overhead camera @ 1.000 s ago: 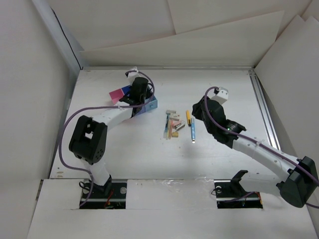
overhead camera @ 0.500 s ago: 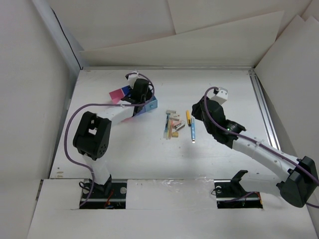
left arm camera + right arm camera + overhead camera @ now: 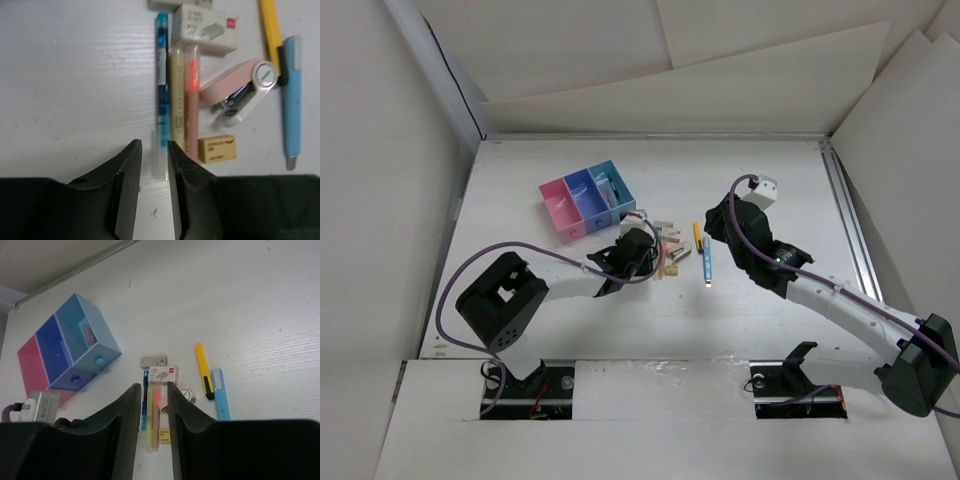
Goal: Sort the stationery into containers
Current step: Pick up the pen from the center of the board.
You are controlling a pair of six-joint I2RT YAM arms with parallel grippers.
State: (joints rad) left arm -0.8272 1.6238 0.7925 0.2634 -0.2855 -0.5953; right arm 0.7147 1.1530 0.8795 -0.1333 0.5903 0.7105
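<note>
The stationery lies in a tight pile mid-table: a blue pen (image 3: 161,80), a yellow pen (image 3: 177,100), a pink pen (image 3: 191,105), a white staples box (image 3: 204,30), a pink stapler (image 3: 240,92) and a small yellow eraser (image 3: 216,148). My left gripper (image 3: 154,155) hangs over the pile's near end, narrowly open, with the blue pen's clear tip between its fingertips on the table. The joined containers (image 3: 588,197) stand at the back left: pink, dark blue, light blue. To the right of the pile hovers my right gripper (image 3: 152,390), open and holding nothing.
A yellow cutter (image 3: 698,236) and a light blue cutter (image 3: 707,264) lie just right of the pile. A grey eraser (image 3: 153,360) sits at its far end. The light blue tray (image 3: 80,327) holds a small reddish item. Raised walls line the table's sides.
My left arm has swung from the containers toward the near right, down onto the stationery pile. Its jaws came apart, then narrowed. The right arm has not moved.
</note>
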